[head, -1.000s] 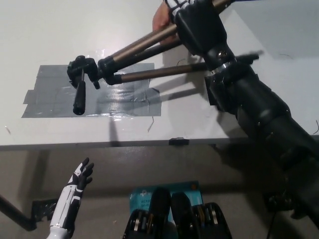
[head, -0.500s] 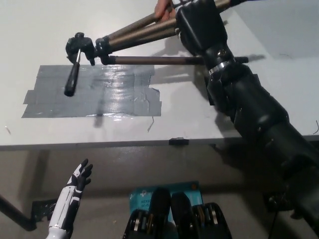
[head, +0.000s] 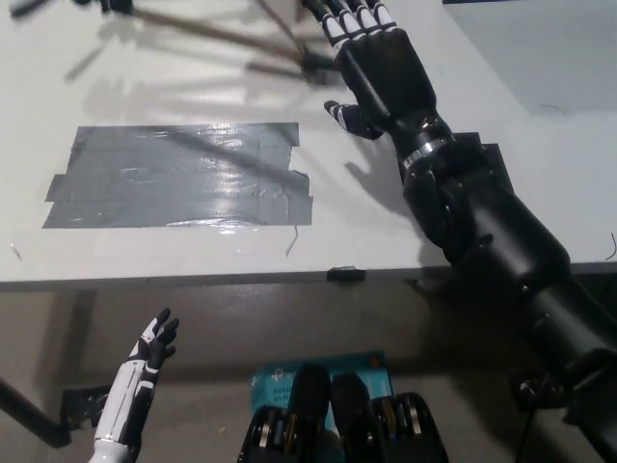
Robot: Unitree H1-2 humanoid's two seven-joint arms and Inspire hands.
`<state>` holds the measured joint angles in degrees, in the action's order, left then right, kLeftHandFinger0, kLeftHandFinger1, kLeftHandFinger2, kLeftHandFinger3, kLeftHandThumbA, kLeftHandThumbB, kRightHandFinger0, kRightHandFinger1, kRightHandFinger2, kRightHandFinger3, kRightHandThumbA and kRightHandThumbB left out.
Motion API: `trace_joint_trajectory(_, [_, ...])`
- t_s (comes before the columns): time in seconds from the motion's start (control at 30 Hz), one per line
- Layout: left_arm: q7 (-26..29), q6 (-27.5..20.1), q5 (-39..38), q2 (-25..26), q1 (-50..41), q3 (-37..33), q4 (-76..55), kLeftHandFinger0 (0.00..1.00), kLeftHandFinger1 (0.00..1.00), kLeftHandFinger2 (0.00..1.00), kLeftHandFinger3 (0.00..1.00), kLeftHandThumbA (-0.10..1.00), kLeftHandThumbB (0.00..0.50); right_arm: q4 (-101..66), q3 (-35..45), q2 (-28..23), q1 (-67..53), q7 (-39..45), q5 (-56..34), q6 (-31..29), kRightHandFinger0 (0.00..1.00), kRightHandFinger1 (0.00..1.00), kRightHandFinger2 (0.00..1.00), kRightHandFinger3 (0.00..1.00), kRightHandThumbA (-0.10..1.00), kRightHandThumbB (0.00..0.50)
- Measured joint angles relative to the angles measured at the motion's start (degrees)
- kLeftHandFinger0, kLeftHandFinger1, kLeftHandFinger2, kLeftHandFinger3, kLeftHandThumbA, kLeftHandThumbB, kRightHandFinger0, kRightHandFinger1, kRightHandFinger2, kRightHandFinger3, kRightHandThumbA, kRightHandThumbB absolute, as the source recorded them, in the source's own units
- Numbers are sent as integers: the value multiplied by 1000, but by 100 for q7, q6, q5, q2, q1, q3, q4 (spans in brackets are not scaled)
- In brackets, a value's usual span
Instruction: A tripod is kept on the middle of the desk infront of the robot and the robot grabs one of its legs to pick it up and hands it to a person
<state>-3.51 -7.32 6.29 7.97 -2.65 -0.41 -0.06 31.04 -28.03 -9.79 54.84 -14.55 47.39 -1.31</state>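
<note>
Grey tape (head: 178,190) lies in a broad patch of overlapping strips on the white desk (head: 116,260), its surface glossy under the light. No writing or label on it can be read. Below the desk edge, a teal printed item (head: 371,367) shows some dark lettering, too small and too hidden to make out. No containers are in view.

At the top edge, the tripod (head: 222,34) appears as a blurred streak of dark legs, raised above the desk and casting a long shadow across the tape; nothing grips it that can be seen. Just right of it, the black right hand (head: 371,68) is spread flat over the desk, fingers extended and apart, holding nothing. Low at the lower left, below the desk, the white left hand (head: 154,345) rests with its fingers loosely apart and empty.
</note>
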Motion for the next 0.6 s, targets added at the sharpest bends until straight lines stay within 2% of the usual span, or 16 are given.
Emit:
trace_joint_trajectory(0.1, [0,0,1,0,2,0,11,1000,1000,1000,1000,1000,3,-573,71,-190,-218,296,-222,87,1000,1000,1000,1000,943,500])
trace_joint_trajectory(0.17, [1,0,1,0,2,0,18,1000,1000,1000,1000,1000,0,-1002,125,-331,-372,454,-387,150,1000,1000,1000,1000,1000,492])
trace_joint_trajectory(0.27, [1,1,3,-3,8,-1,24,1000,1000,1000,1000,1000,0,-1543,201,-520,-610,621,-573,243,1000,1000,1000,1000,1000,427])
trace_joint_trajectory(0.33, [0,1,3,-5,11,-1,27,1000,1000,1000,1000,1000,0,-1766,225,-585,-715,669,-649,278,1000,1000,1000,1000,904,359])
trace_joint_trajectory(0.4, [0,3,4,-7,11,-1,30,1000,1000,1000,1000,1000,0,-2239,277,-722,-1021,753,-803,346,1000,1000,1000,1000,865,342])
trace_joint_trajectory(0.47, [0,4,5,-7,11,-1,32,1000,1000,1000,1000,1000,4,-2730,350,-839,-1419,819,-960,412,1000,1000,1000,1000,842,348])
trace_joint_trajectory(0.5, [0,5,5,-8,9,-2,34,1000,1000,1000,1000,1000,0,-2963,392,-883,-1629,838,-1037,441,1000,1000,1000,1000,820,368])
trace_joint_trajectory(0.53, [0,5,6,-8,8,-3,36,1000,1000,1000,1000,998,0,-3140,429,-909,-1804,850,-1090,461,1000,1000,1000,1000,770,334])
trace_joint_trajectory(0.6, [0,5,6,-8,7,-3,39,1000,1000,1000,1000,964,0,-3319,472,-932,-2024,866,-1152,477,1000,1000,1000,1000,693,322])
